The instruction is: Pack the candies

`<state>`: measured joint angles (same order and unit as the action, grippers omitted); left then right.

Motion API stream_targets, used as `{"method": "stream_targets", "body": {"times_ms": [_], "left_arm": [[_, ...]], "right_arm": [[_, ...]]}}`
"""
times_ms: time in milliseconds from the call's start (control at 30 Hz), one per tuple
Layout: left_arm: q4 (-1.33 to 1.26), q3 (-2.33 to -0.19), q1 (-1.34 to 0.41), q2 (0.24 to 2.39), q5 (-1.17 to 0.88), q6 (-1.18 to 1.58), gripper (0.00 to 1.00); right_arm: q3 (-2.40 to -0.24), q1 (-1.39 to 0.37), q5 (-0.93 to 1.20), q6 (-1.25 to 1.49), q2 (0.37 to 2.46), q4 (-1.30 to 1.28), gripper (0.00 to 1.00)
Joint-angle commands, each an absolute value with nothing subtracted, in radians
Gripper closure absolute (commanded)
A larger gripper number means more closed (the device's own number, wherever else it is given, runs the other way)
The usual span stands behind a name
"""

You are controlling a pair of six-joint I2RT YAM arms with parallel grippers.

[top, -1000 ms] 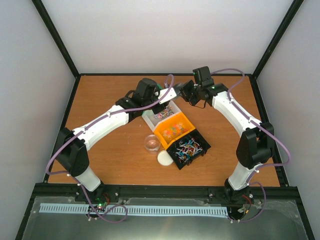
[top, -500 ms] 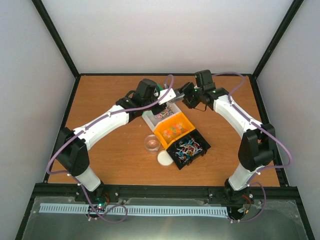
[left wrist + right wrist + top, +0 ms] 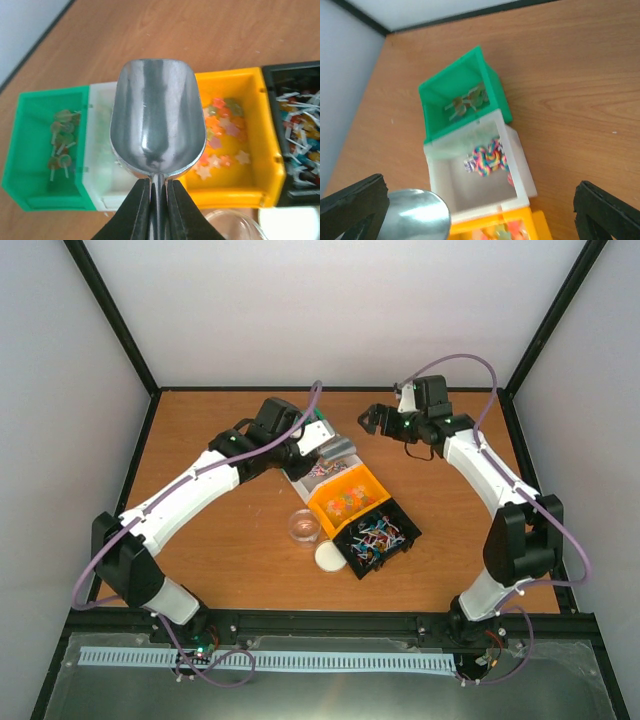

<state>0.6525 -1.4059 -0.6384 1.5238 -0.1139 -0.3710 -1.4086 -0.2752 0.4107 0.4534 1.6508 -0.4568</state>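
Looking down from the top external view, the left gripper [image 3: 318,438] is clamped on the handle of a metal scoop [image 3: 338,448]. The scoop's bowl hangs over the far end of a diagonal row of bins on the table [image 3: 220,540]. The right gripper [image 3: 372,418] hovers just beyond that end, fingers spread wide around nothing. The candies [image 3: 345,502] lie in the bins. A clear jar [image 3: 303,526] and a white lid [image 3: 328,556] sit just beside the row.

In the left wrist view, the fingers [image 3: 137,210] press together on the scoop's thin handle. The bowl covers much of the white bin [image 3: 100,180], between the green bin [image 3: 30,145] and the orange bin [image 3: 227,77]. Star-shaped sweets fill the orange bin; the black bin [image 3: 267,75] holds stick-wrapped ones.

In the right wrist view, both fingers [image 3: 350,205] stand far apart at the lower corners. Striped candies lie in the white bin, and the scoop's bowl shows at its lower left.
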Motion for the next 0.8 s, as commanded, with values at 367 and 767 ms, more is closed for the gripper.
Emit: {"method": "stream_targets", "body": {"times_ms": [367, 767], "left_arm": [[1.134, -1.484, -0.773, 1.443, -0.228, -0.329, 0.99], [1.235, -1.561, -0.873, 1.493, -0.205, -0.292, 0.99]], "right_arm": [[-1.207, -0.194, 0.444, -0.373, 1.473, -0.845, 0.00], [-1.187, -0.198, 0.448, -0.410, 1.498, -0.894, 0.12]]}}
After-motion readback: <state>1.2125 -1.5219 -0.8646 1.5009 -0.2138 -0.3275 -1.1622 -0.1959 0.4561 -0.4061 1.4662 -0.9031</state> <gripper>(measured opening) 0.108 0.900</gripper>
